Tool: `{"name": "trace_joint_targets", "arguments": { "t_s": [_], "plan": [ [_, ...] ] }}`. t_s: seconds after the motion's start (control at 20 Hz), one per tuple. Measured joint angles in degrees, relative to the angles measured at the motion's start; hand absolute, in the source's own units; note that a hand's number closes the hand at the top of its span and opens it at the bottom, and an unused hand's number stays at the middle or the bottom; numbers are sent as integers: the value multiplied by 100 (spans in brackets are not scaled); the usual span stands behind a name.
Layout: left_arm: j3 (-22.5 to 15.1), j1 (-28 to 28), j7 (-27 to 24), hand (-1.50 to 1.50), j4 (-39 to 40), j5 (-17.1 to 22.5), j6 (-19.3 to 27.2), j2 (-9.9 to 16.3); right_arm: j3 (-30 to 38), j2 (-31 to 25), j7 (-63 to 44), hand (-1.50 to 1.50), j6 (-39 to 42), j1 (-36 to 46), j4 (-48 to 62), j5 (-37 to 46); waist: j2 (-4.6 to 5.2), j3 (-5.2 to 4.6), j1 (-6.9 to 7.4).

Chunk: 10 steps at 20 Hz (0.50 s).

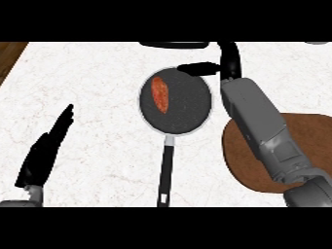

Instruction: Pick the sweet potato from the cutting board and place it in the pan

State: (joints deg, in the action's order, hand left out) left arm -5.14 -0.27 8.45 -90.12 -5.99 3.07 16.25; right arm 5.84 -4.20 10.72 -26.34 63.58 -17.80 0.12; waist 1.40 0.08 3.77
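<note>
Sweet potato (159,95) in the pan (190,116), open right hand (222,65) just beyond.

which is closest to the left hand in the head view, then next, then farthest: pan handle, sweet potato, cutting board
From the left hand:
1. pan handle, just to its right.
2. sweet potato, lying in the pan, up and right.
3. cutting board, far right, under the right forearm.

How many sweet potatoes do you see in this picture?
1: the sweet potato lies inside the pan, toward its left side. The right forearm covers part of the cutting board.
</note>
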Motion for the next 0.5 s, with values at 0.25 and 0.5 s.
{"name": "trace_joint_targets", "arguments": {
  "t_s": [0.25, 0.5],
  "plan": [
    [102, 67, -82, 0, 55, -8, 19, 1, 285, -654, 636, -150, 499, -286, 104, -152, -31, 0, -113],
    [122, 234, -111, 0, -51, -23, 20, -34, 444, -1403, 1122, -150, 1144, -589, 240, -197, -55, 0, -166]
  ]
}}
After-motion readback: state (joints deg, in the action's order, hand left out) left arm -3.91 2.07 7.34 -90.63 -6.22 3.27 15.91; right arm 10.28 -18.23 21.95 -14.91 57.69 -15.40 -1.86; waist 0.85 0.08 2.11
